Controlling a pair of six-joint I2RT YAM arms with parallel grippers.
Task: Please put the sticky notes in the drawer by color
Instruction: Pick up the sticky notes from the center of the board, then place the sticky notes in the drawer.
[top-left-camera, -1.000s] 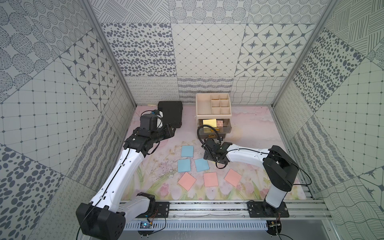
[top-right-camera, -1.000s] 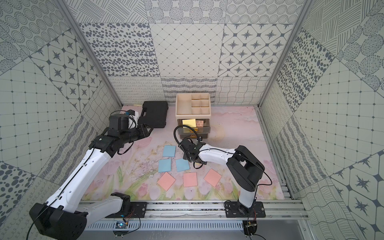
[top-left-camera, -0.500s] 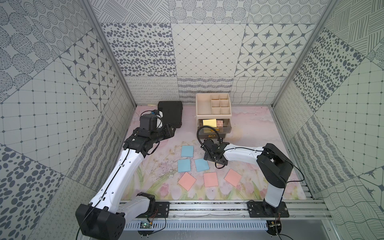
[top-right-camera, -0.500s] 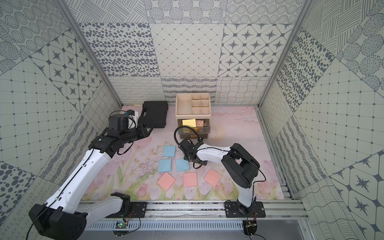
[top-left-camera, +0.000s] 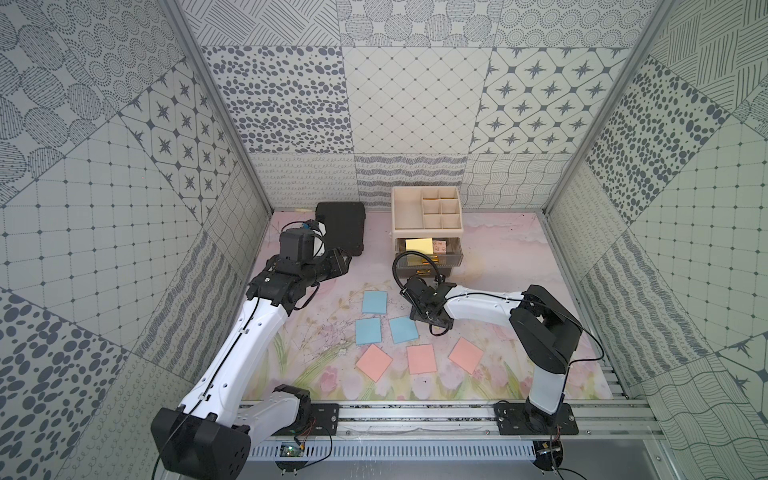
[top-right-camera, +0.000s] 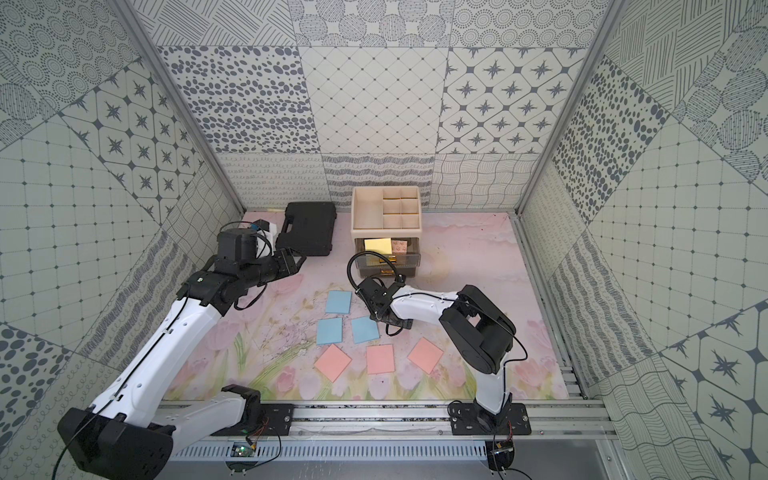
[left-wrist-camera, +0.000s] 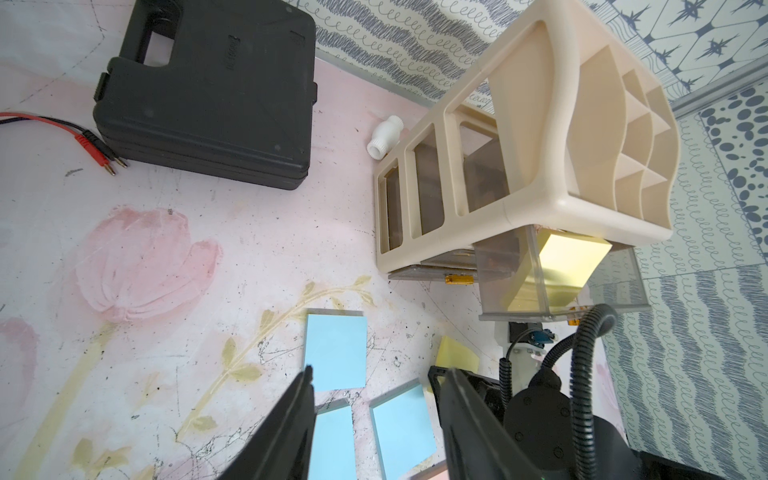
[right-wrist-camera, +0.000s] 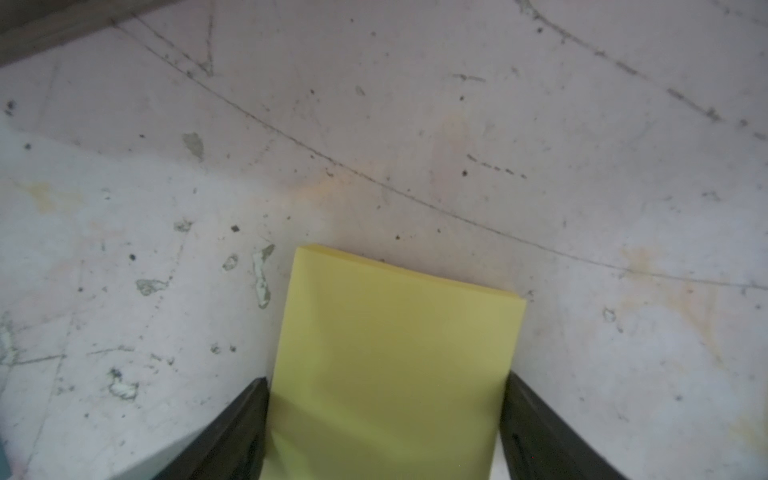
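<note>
The right claw (right-wrist-camera: 386, 378) is reaching down to the flowery mat (top-left-camera: 316, 332), near the middle of both top views, just in front of the drawer cabinet (top-left-camera: 427, 227). Its two black fingers (right-wrist-camera: 245, 415) are standing on either side of a yellow sticky note (right-wrist-camera: 395, 353) that is lying flat on the mat. Each finger is sitting right at an edge of the paper. I cannot tell if they are squeezing it or only sitting beside it (one finger is looking blurry).

The cabinet is standing at the back of the mat, in the upper middle of the frame. Its top drawer (top-left-camera: 453, 255) is sticking out, and yellow paper (top-left-camera: 419, 244) is lying inside it.

Three blue sticky notes (top-left-camera: 374, 302) are lying flat just left of the right claw, close together but not touching. Three pink sticky notes (top-left-camera: 421, 359) are lying in a row below them, nearer the bottom of the frame.

The left claw (top-left-camera: 345, 261) is hanging over the mat at the middle left, next to the black case (top-left-camera: 340, 226). Its fingers are spread apart and holding nothing — the blue notes are showing through the gap.
</note>
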